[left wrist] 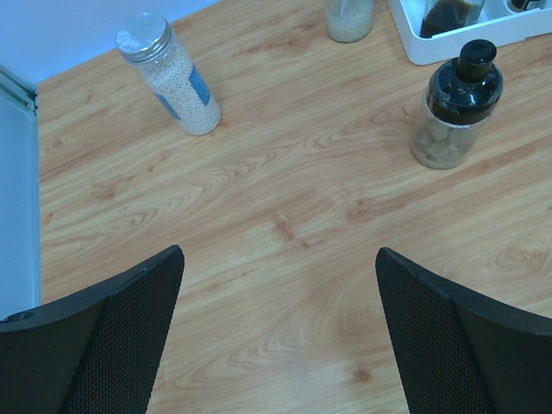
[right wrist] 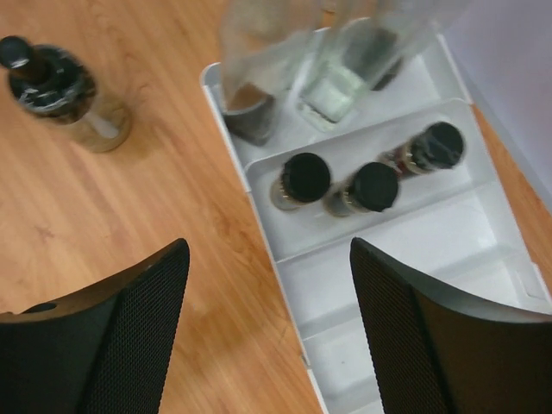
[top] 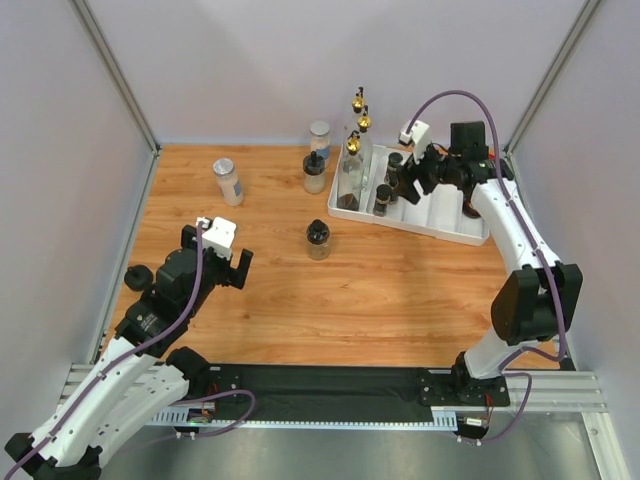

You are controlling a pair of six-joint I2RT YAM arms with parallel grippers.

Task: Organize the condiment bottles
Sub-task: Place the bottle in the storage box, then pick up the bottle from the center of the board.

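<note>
Three tall clear gold-spouted bottles (top: 352, 168) stand at the left end of the white divided tray (top: 452, 228). Small black-capped jars (right wrist: 304, 178) stand in a row in one tray compartment. A black-capped jar (top: 318, 239) stands alone mid-table and shows in the left wrist view (left wrist: 455, 105). Another black-capped jar (top: 314, 172) and a silver-lidded jar (top: 320, 136) stand left of the tray. A second silver-lidded jar (top: 228, 181) stands at the back left (left wrist: 170, 73). My left gripper (left wrist: 278, 259) is open and empty over bare wood. My right gripper (right wrist: 269, 250) is open and empty above the tray.
A small dark round object (top: 135, 277) sits at the table's left edge beside my left arm. Grey walls close in the table on three sides. The tray's middle compartments hold nothing.
</note>
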